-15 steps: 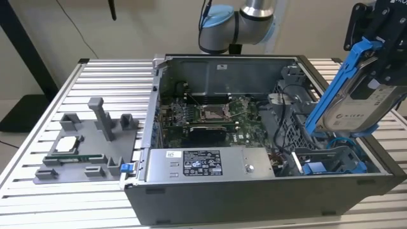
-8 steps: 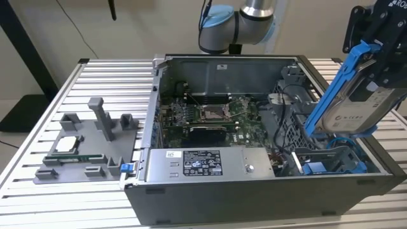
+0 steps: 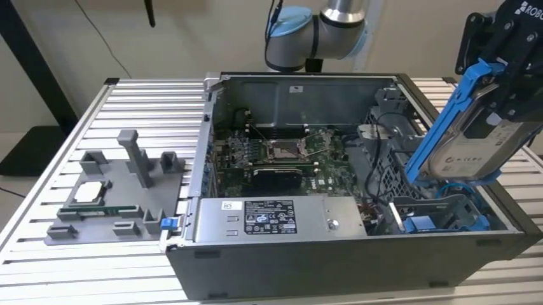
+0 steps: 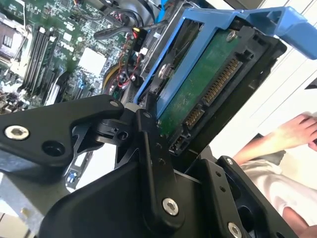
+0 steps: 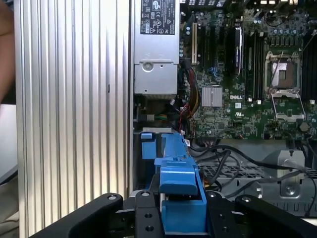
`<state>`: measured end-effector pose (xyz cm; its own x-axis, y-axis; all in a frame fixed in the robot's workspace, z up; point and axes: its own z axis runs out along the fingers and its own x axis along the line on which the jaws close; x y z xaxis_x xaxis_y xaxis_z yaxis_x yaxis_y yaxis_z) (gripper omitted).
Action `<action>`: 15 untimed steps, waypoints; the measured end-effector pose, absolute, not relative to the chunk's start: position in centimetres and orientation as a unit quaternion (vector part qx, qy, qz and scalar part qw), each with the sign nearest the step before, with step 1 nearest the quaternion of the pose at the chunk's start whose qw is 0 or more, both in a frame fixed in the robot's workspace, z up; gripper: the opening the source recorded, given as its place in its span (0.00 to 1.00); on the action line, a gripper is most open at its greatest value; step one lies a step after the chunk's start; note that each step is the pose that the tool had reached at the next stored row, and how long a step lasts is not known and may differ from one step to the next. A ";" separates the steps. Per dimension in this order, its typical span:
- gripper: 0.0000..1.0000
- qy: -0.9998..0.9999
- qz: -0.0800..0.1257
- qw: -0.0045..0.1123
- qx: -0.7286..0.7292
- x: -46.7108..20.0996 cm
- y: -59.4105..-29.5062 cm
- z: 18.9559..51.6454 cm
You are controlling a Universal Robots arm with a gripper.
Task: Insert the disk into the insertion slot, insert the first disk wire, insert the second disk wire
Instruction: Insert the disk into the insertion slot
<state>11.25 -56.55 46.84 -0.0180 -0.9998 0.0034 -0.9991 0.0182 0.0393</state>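
Note:
My gripper is shut on the disk, a silver-grey drive with a white label in a blue carrier. It holds the disk tilted steeply over the front corner of the open computer case, on the exterior view's right. The disk's lower end hangs just above the insertion slot, a grey bay with blue rails. In the second wrist view the disk shows its green board and connectors, clamped between black fingers. In the first wrist view the blue carrier sits between the fingers, with a blue tab of the slot beyond it. Black cables lie by the bay; I cannot tell which are the disk wires.
The grey power supply sits beside the slot, and the motherboard lies further back. A grey fixture with a processor and a memory stick stands on the slatted table at the exterior view's left. A person's hand is near the case.

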 end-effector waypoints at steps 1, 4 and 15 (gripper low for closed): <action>0.00 -0.713 -0.013 0.015 0.701 11.3 -56.6 46.8; 0.00 -0.713 -0.013 0.015 0.700 11.2 -56.6 46.6; 0.00 -0.713 -0.013 0.015 0.701 11.3 -56.6 46.0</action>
<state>11.26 -56.59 45.97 -0.0181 -0.9998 0.0033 -0.9991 0.0182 0.0393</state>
